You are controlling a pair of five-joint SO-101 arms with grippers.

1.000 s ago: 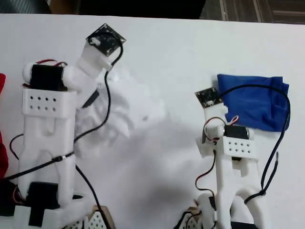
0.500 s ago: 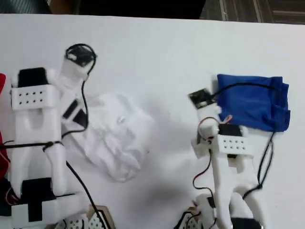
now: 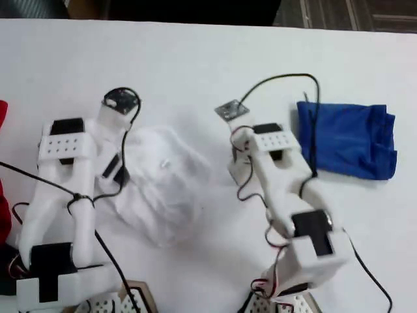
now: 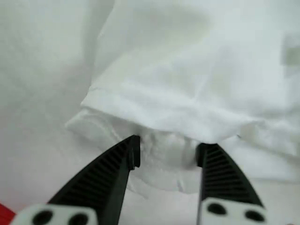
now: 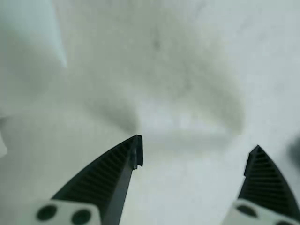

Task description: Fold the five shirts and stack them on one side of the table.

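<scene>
High view shows 2 arms over a white table; the white shirt lies crumpled in a loose heap left of the middle, and the blue shirt lies folded near the right side, well apart from it; a strip of red cloth shows at the left edge. The left gripper sits at the left rim of the white shirt; the left wrist view has the left gripper with its 2 black fingers spread, a bunched hem of the white shirt lying between the tips, not visibly pinched. The right gripper hangs between the 2 shirts, just beside the white shirt's right edge; the right wrist view shows the right gripper gaping wide over pale, blurred surface, holding nothing.
</scene>
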